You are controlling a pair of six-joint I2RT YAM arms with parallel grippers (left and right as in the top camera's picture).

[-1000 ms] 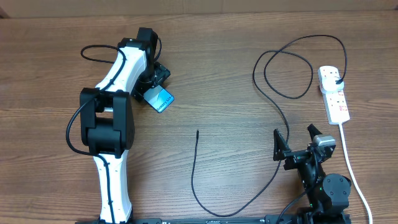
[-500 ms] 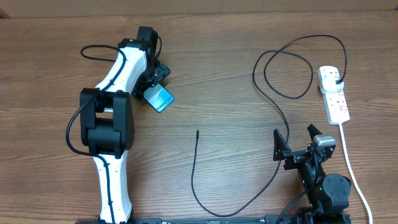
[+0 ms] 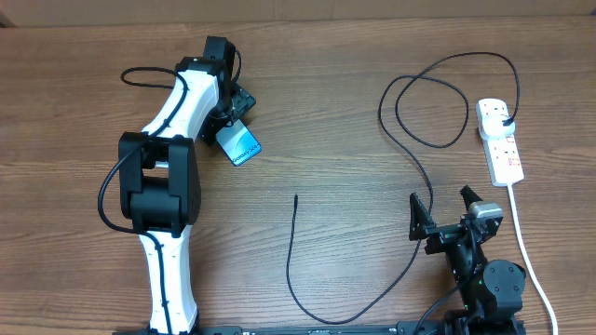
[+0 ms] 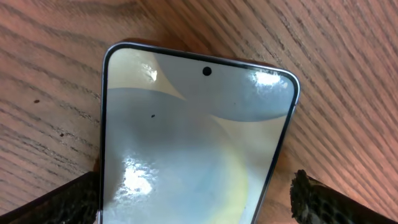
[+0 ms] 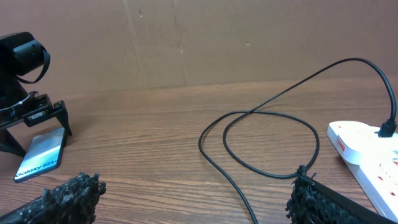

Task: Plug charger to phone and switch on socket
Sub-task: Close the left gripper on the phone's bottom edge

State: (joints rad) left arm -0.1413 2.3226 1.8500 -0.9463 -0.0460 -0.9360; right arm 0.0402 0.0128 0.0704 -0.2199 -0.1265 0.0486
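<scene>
ok so right now the left gripper (image 4: 194, 198) sits over the phone (image 3: 240, 145), jaws wide apart, one finger on each side of it. nothing is clamped yet, and the phone lies flat on the desk (image 3: 354, 74), screen up.

the charger (image 3: 291, 261) has its loose connector tip (image 3: 295, 197) a bit right of the phone and nearer to me. from there the cable swings far off to the right, loops, and ends at the socket (image 3: 503, 149), well away on the phone's right. the black plug (image 3: 503, 116) looks seated in it already. the right gripper (image 3: 443, 214) is way off to the phone's right too, spread open and holding nothing.

i'd say the step in hand is pinning the phone. my plan is to close squarely on the long edges, not the corners, so it can't twist or squirt out on that glossy glass. i want to keep it flat and grip away from the port end, so the fingers don't block it. i can't see the port from here, so i'd check which end carries it before committing. then bring the tip in straight, no angle.
</scene>
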